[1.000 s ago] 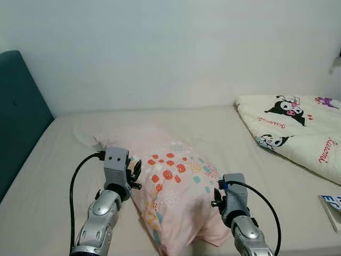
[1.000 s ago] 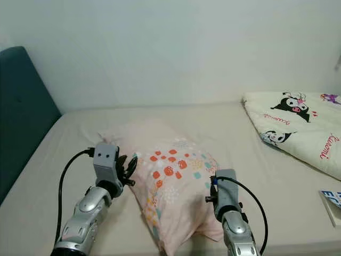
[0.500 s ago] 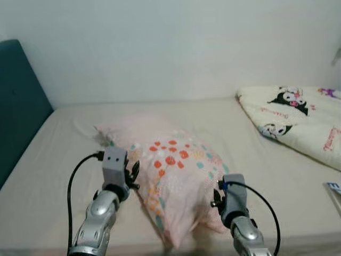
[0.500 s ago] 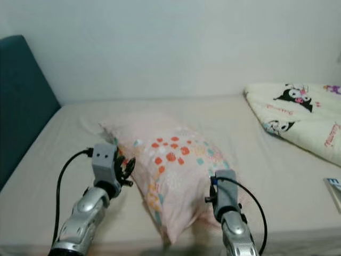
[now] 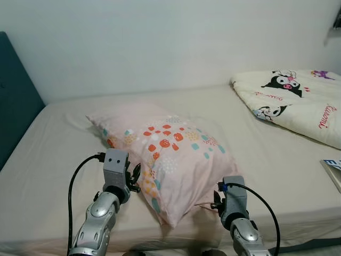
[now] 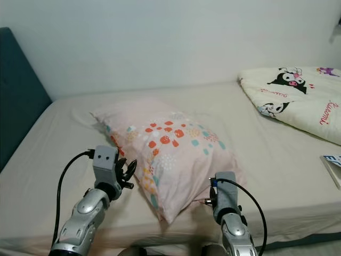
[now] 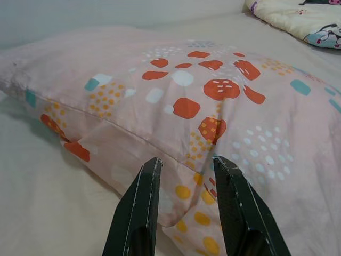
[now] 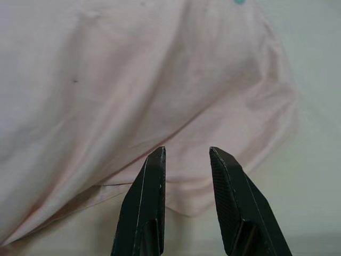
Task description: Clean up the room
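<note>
Pillow point(image 5: 165, 160): lay on bed point(image 5: 48, 160).
Left gripper point(image 7: 184, 162): fingers apart at pillow's edge.
Right gripper point(image 8: 186, 152): fingers apart, near pillow corner.
Quilt point(image 5: 298, 104): red script, unreadable.

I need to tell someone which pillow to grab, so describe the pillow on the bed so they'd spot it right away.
Start at the beige bed between the teal headboard and the white wall. The pillow lies near the bed's front edge, between the robot's left hand and right hand. It is pale pink with orange, teal and yellow patches, unlike the cream cartoon-print quilt folded at the right.
</note>
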You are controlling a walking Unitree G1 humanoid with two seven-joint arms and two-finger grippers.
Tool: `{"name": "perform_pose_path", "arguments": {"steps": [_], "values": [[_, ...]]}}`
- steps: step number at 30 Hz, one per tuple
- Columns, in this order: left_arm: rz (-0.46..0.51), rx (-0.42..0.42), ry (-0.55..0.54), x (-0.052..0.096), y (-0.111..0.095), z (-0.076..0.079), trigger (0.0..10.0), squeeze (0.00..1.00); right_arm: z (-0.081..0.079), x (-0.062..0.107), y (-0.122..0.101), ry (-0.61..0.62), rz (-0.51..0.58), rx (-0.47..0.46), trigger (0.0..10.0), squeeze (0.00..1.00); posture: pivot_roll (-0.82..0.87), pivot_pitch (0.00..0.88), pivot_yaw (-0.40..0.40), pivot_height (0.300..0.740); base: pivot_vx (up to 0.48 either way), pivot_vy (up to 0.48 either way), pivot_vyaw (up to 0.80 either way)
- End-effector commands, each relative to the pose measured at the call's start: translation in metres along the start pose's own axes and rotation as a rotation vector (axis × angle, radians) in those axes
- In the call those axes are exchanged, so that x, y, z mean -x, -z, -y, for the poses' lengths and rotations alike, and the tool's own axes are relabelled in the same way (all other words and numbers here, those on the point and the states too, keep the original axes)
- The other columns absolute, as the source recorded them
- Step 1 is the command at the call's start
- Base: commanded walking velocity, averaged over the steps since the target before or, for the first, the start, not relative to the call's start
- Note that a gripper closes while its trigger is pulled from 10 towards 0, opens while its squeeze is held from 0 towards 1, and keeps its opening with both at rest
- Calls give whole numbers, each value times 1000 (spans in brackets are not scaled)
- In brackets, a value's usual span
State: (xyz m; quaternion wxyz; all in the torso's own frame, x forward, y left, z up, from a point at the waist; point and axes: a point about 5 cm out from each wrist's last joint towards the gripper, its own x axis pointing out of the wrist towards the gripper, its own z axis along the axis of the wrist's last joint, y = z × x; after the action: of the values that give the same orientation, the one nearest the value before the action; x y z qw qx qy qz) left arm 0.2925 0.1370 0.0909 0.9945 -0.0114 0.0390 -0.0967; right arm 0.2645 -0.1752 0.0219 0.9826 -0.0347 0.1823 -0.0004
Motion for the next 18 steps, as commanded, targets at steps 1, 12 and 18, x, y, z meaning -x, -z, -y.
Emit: {"name": "perform_pose_path", "arguments": {"steps": [1,12,18], "values": [[-13,-21,-4,3,1,-5,10000,0,-4,1,4,-11,-10,-16,10000,0,55,19,51,622,0,0,0],[-110,389,21,6,15,-13,10000,0,-4,-3,-17,1,83,-30,10000,0,53,32,45,617,0,0,0],[-196,558,0,3,35,-21,10000,1000,0,-1,-31,21,173,-56,10000,0,47,55,38,617,0,0,0]]}}
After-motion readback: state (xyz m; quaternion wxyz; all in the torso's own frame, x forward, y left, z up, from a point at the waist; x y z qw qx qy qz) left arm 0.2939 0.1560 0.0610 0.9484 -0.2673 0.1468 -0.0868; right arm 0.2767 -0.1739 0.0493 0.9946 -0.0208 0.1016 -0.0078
